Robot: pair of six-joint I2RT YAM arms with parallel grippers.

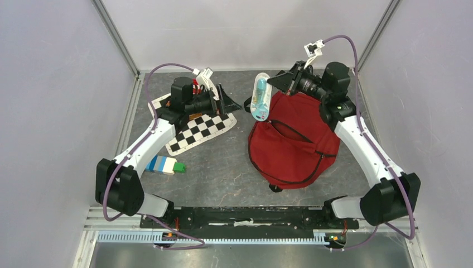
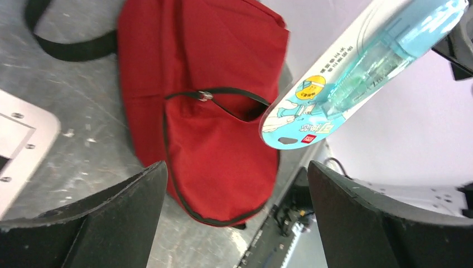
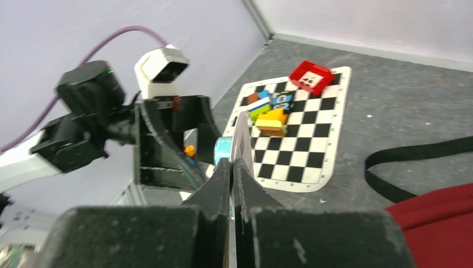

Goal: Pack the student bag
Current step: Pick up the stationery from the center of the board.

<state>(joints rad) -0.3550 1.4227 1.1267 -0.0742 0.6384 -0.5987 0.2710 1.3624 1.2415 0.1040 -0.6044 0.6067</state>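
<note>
Grey speckled table (image 1: 223, 167), boxed in by pale lilac walls (image 1: 56, 111) with metal corner posts.

Large dark-red fabric backpack (image 1: 290, 148) lies flat on the right half of the table. A black zipper line curves across its upper face, metal pull (image 2: 206, 95) visible. One black strap (image 3: 413, 153) trails out onto the bare table on its left side.

Right gripper (image 1: 274, 81) is raised over the far edge of the backpack. Its jaws are pressed together on the thin card edge of a flat blister pack (image 1: 260, 97): printed white-and-light-blue card, pale blue pen-shaped item under clear plastic. The blister pack hangs in the air over the backpack's far-left corner. From the left wrist its rounded end overlaps the zipper line; contact cannot be told.

Left gripper (image 1: 231, 99) is to the left of the backpack, pointing toward it, with bare table between the two. Jaws stand wide apart. From its own wrist camera the backpack fills the space framed by the two fingers, lower down and beyond them.

Under the left arm: black-and-white chequered mat (image 1: 201, 131) carrying a small red box (image 3: 310, 76) and a cluster of coloured toy blocks (image 3: 270, 111). A blue, white and green block stack (image 1: 164, 165) sits on the table nearer the arm bases, well apart from the backpack.
</note>
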